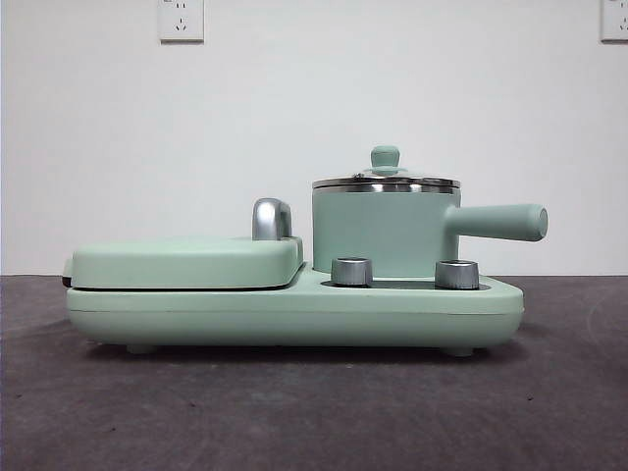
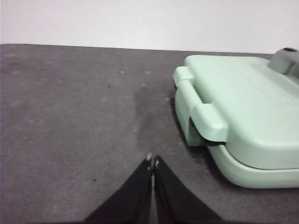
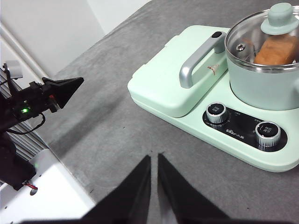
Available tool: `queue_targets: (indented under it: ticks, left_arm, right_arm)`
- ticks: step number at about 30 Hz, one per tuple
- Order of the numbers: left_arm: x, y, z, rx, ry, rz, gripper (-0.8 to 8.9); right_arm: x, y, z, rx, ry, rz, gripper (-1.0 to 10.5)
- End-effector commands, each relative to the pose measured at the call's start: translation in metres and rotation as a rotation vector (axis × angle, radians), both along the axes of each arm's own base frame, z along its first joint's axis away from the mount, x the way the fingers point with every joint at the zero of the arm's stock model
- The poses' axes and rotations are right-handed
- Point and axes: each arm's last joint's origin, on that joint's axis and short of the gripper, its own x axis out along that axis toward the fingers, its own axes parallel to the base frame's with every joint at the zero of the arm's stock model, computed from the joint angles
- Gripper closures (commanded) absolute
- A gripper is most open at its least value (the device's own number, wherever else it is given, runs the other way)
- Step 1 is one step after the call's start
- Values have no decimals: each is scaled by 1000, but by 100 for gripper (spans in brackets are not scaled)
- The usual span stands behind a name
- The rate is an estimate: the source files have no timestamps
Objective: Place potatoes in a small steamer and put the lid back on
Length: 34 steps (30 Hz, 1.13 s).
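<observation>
**A:** What does the front view give you?

**B:** The small steamer stands on the right half of a mint-green cooker base, its side handle pointing right. The lid sits flat on the steel rim, knob up. Left of it lies the closed grill plate with its chrome handle. Two metal dials sit on the base before the pot. No arm shows here.

**A:** And the left wrist view?

**B:** The left gripper hangs over bare grey table, its jaws pressed together with nothing between them. The grill plate's hinged end is near, not touching.

**A:** The right wrist view?

**B:** The right gripper is over the table too, jaws all but meeting, only a thin slit between them, holding nothing. It is well apart from the cooker. Through the glass lid the orange-brown potato lies inside the steamer. The other arm's black tip shows at the side.
</observation>
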Motion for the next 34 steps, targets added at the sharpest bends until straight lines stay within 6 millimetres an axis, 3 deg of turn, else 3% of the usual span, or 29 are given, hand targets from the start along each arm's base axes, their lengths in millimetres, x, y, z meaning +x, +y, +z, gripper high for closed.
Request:
queue_targets:
  ticks: [1, 26, 30, 34]
  left_arm:
    - [1, 1, -8, 30, 26, 11, 807]
    - [1, 1, -7, 29, 23, 12, 807]
    - [1, 1, -7, 29, 24, 12, 807]
    - [1, 1, -7, 29, 24, 12, 807]
  right_arm:
    - [0, 1, 3, 1, -22, 14, 925]
    - [0, 1, 3, 6, -27, 13, 925]
    - [2, -7, 3, 37, -52, -49, 925]
    - [8, -22, -13, 58, -93, -234, 925]
